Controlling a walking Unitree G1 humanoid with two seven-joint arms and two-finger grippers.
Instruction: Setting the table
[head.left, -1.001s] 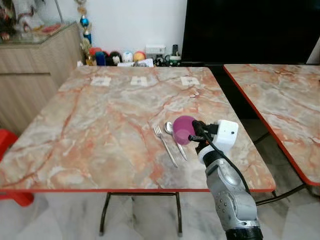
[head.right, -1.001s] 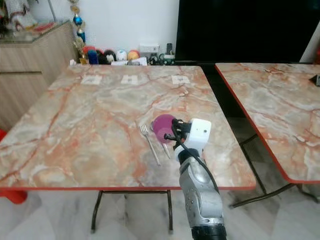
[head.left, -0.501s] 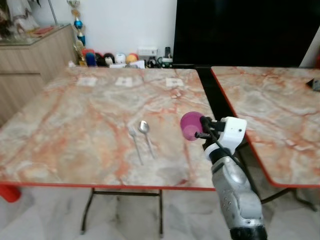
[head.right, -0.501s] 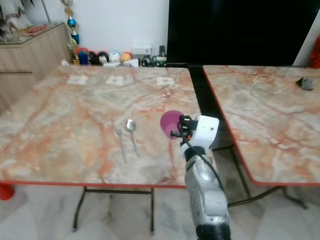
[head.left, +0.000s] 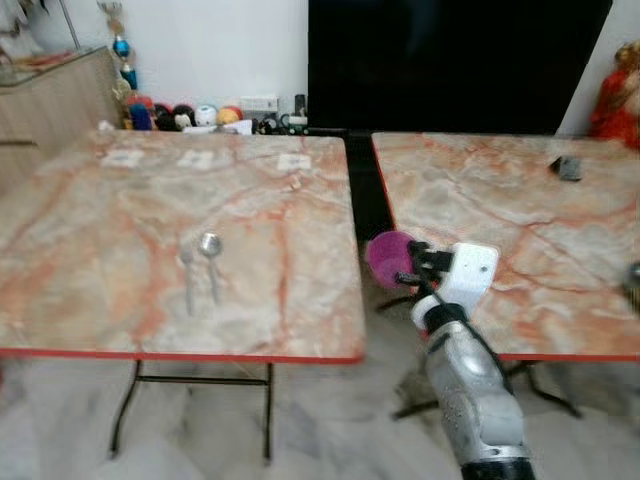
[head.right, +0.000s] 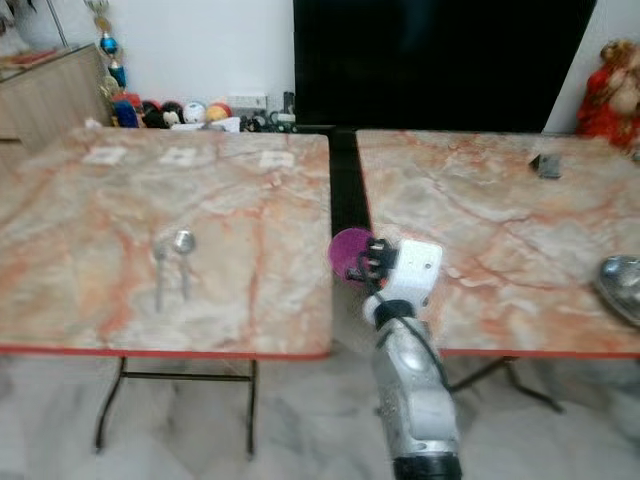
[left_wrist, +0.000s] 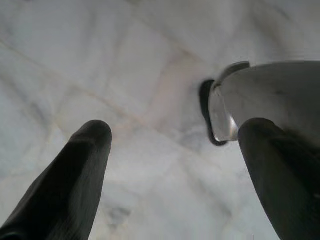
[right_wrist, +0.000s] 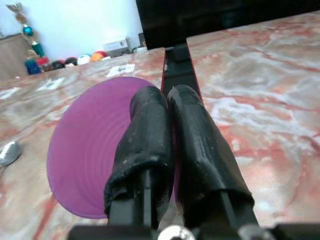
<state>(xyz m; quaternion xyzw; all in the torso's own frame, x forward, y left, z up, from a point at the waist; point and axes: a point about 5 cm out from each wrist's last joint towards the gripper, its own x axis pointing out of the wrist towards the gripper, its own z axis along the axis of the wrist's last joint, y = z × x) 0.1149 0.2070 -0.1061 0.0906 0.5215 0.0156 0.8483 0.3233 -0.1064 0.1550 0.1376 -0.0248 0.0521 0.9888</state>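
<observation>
While the right end effector is pinching its rim, the light, rigid round purple plastic plate is hanging over the gap between table edges.

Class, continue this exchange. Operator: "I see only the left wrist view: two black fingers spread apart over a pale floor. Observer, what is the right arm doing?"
Observer: The right end effector is shut on the rim of a purple plate, held out in front of the robot.
Operator: Where is that plate relative to the furniture?
Observer: From the head views it lines up with the dark gap between the left table and the right table, near their front edges.
Operator: Is any cutlery laid out?
Observer: Yes, a fork and a spoon lie side by side on the left table.
</observation>
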